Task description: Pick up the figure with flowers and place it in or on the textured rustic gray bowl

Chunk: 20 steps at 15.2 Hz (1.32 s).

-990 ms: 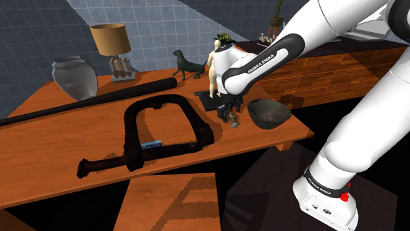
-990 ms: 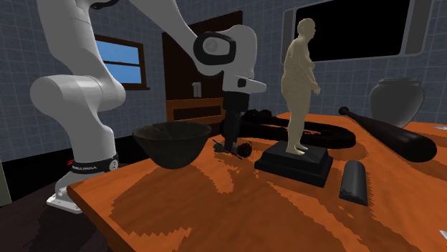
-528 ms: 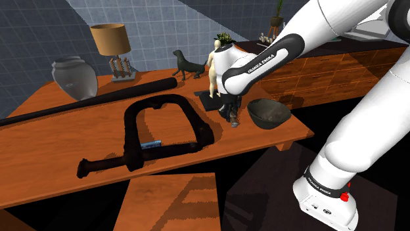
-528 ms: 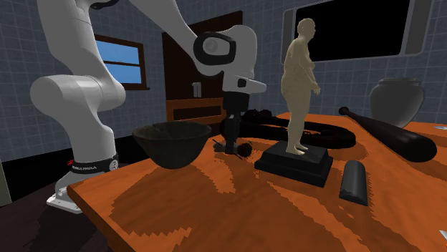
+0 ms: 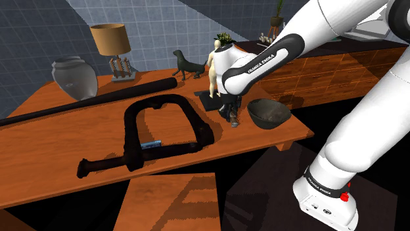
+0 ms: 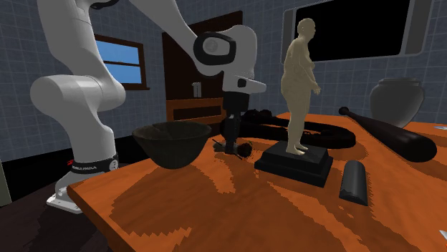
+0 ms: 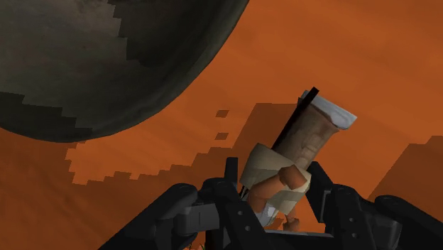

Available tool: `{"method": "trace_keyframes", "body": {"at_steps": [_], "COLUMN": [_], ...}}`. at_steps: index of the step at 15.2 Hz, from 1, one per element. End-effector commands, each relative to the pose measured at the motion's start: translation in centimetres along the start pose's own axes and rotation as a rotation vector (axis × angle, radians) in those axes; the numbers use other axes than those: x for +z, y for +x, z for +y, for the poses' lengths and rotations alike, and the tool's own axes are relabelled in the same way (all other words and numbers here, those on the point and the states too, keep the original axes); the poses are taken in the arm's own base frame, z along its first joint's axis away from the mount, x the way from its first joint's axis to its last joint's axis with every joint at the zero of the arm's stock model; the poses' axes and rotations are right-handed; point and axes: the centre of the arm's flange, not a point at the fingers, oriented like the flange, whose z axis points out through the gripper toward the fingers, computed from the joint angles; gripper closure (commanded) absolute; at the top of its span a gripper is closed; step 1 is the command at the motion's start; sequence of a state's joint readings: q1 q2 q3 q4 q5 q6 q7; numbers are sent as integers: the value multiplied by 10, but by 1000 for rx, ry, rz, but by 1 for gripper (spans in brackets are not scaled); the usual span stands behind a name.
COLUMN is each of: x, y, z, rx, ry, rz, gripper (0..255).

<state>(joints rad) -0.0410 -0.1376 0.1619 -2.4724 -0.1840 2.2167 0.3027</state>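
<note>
The white arm (image 5: 328, 26) slopes down to a bent wrist (image 5: 231, 65) sitting directly above the claw (image 5: 232, 117). The claw points straight down, its tips low. Its two black fingers (image 7: 231, 179) stand close together, one on either side of a small figure (image 7: 304, 138), pressed against it and clasping it between them.

Mottled dark grey bowl (image 7: 106, 64); small figure (image 7: 298, 153) in cream, orange and tan, with a white end and a black edge; orange-brown table (image 7: 341, 42); beige statue (image 6: 301, 79) on a black base (image 6: 294, 163); grey vase (image 5: 74, 77); all-black gripper (image 7: 271, 181); white arm (image 5: 368, 111).
</note>
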Motion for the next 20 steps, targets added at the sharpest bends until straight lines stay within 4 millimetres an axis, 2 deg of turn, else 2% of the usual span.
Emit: {"method": "trace_keyframes", "body": {"at_steps": [1, 20], "x": [-5, -103], "y": [0, -8], "z": [1, 20], "rx": [0, 0], "ry": [0, 0], "rz": [0, 0], "gripper": [255, 255]}}
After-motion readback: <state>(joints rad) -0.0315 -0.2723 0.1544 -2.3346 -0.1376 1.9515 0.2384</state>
